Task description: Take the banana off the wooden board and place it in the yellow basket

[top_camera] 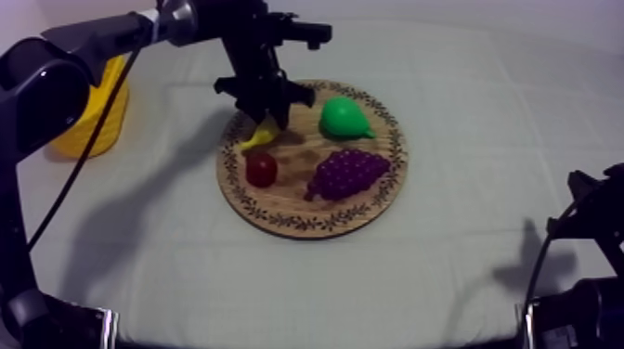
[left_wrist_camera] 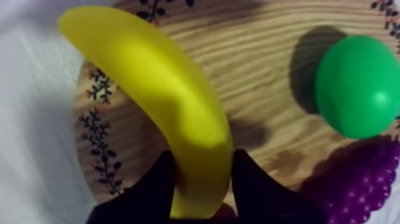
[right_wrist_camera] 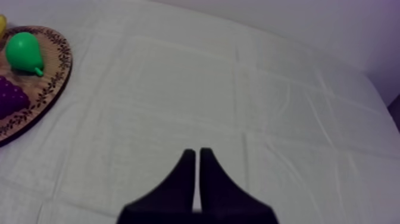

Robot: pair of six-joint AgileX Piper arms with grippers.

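The yellow banana (top_camera: 257,138) lies at the left rim of the round wooden board (top_camera: 306,221). My left gripper (top_camera: 266,113) comes down on it from the upper left. In the left wrist view its two black fingers (left_wrist_camera: 156,189) sit tight against both sides of the banana (left_wrist_camera: 161,95), so my left gripper (left_wrist_camera: 202,157) is shut on it over the board (left_wrist_camera: 256,71). The yellow basket (top_camera: 100,116) stands at the far left, partly hidden behind my left arm. My right gripper (right_wrist_camera: 196,152) is shut on nothing above the bare cloth.
A green pear (top_camera: 344,118), purple grapes (top_camera: 348,174) and a small red fruit (top_camera: 261,169) share the board close to the banana. The pear (left_wrist_camera: 357,86) and grapes (left_wrist_camera: 357,184) lie to the right of my left fingers. My right arm (top_camera: 594,213) rests low at the right.
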